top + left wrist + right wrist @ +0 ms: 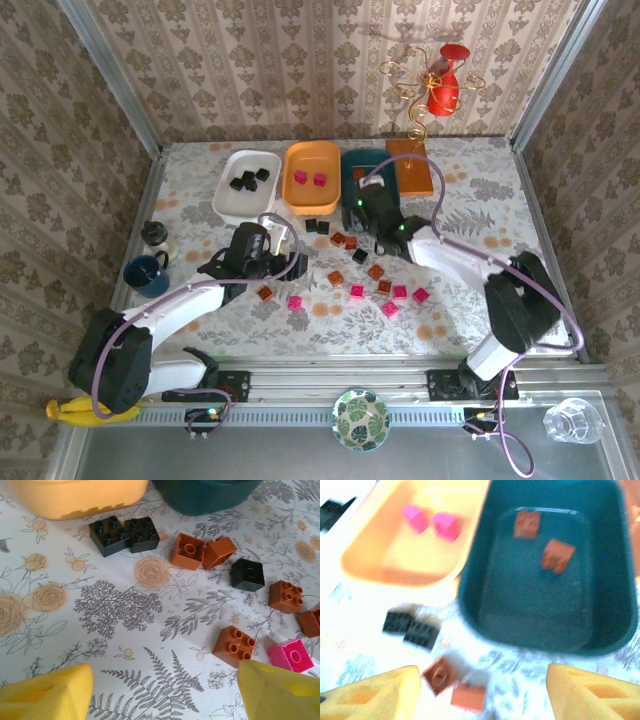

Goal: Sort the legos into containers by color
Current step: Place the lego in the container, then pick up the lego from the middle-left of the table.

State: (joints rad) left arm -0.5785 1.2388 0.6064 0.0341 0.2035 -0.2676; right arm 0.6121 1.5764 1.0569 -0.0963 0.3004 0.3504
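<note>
Right gripper (482, 680), jaws open and empty, at the near edge of the teal tray (470, 585) holding two orange-brown bricks (526, 524); left gripper (165, 680), also open, should straddle one loose black brick (247, 574) squarely, clear of neighbours.

The left arm (160, 315) reaches forward and to the right from its base. The left hand (162, 692) tips downward, its yellow fingers (45, 695) spread wide with nothing between them. The right arm (460, 255) bends at the elbow and stretches leftward. The right hand (482, 690) points down, pads (592, 692) parted and empty.
</note>
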